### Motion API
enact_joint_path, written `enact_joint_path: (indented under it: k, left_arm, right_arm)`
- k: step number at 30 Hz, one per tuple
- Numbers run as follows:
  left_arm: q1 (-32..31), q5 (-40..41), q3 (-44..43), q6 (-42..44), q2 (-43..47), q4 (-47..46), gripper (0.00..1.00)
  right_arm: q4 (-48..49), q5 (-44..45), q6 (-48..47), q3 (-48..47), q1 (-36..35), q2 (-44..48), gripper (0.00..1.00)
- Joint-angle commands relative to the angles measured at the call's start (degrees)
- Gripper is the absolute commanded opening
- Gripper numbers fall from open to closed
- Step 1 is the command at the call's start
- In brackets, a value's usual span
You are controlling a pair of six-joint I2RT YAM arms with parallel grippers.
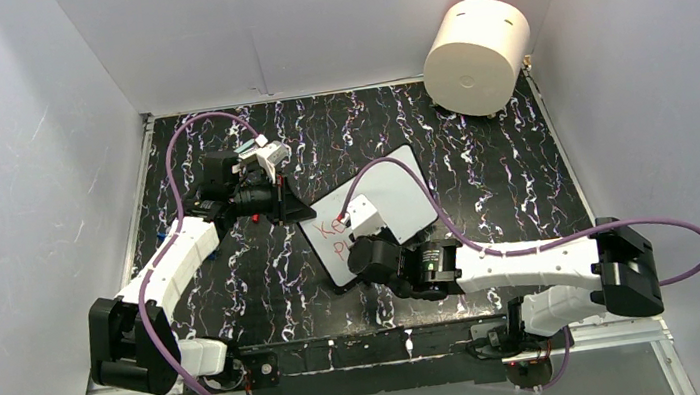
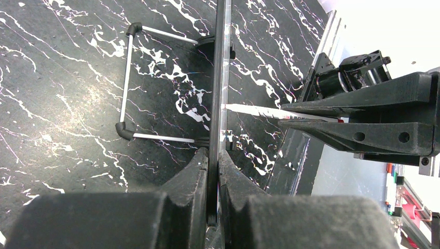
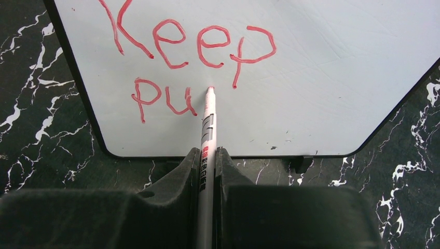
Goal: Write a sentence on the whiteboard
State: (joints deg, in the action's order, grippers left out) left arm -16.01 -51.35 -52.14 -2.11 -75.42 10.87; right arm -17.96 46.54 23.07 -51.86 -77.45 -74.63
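Observation:
The whiteboard (image 1: pixel 397 202) lies tilted on the black marbled table; it fills the top of the right wrist view (image 3: pixel 321 78) and shows edge-on in the left wrist view (image 2: pixel 220 78). My left gripper (image 2: pixel 213 153) is shut on its black rim at the board's left corner (image 1: pixel 299 209). My right gripper (image 3: pixel 206 153) is shut on a white marker (image 3: pixel 207 135), and the marker's red tip (image 3: pixel 210 91) touches the board just right of the letters. The sentence (image 3: pixel 187 46) reads "Keep" with "Pu" below it in red.
A cream cylinder (image 1: pixel 477 56) stands at the back right corner. White walls close in the table on three sides. A wire stand (image 2: pixel 127 83) sticks out behind the board. Purple cables loop above both arms.

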Motion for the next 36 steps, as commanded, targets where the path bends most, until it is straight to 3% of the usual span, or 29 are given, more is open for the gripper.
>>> enact_joint_path:
  k: [1,14,36]
  left_arm:
    - [-0.63,5.21,0.59,1.85,-1.71,4.03,0.00]
    - [-0.62,5.29,0.57,1.85,-1.75,4.06,0.00]
    - [-0.61,5.47,0.56,1.85,-1.91,4.01,0.00]
  right_arm:
    - [4.08,-0.72,-1.16,-0.09,0.41,-0.08,0.00]
    - [4.81,-2.56,-1.87,1.04,0.44,1.05,0.00]
    - [-3.78,-0.37,2.75,0.91,0.42,0.67,0.00]
